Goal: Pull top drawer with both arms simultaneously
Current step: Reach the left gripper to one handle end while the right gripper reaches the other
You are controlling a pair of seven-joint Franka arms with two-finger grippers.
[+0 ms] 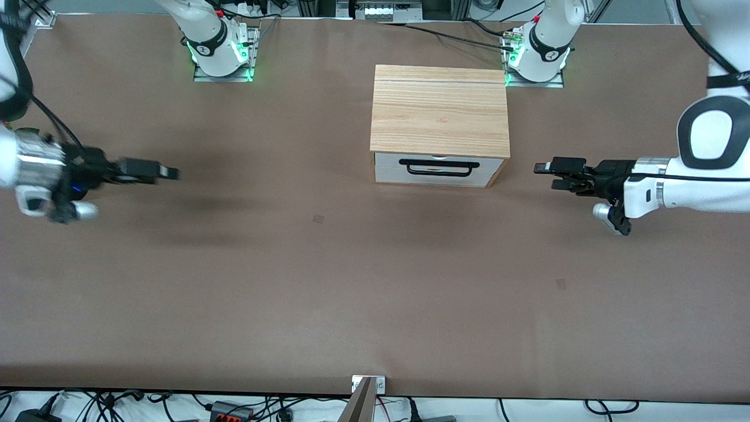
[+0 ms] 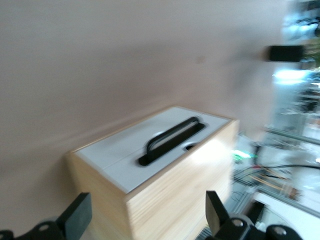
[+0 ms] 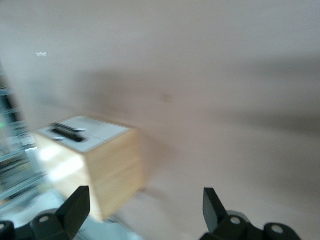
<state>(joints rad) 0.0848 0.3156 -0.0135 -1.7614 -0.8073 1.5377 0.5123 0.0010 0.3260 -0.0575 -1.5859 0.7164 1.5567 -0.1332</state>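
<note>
Top drawer [image 1: 438,169] is seen fully shut, flush in the wooden box [image 1: 439,108], which sits on the brown surface [image 1: 328,281] close to the left arm's base [image 1: 536,58]. Drawer front is white w/ a long black bar handle [image 1: 438,168] standing proud of the panel, plus a small notch at its top edge. Judged: rigid wood drawer, prob. light and shallow, so the box may be dragged toward the front camera if the pull is jerky or uneven; nothing is seen pinning the box down. Handle is judged stiff and smooth, maybe slick for thin fingers. Best hold is judged to be on the bar itself, one tool near each end, fingers closed across the bar, pull kept level and equal from both arms. Left tool [image 1: 542,170] is held above the surface beside the box, toward the left arm's end; in the left wrist view its fingers [image 2: 77,216] are spread wide w/ the box framed between them, nothing held, nothing touched. Right tool [image 1: 170,172] is over bare surface well apart from the box, toward the right arm's end; in the right wrist view its fingers [image 3: 76,206] are also spread wide, empty, box seen farther off. Neither tool has yet reached the handle; the pull is judged not begun.
</note>
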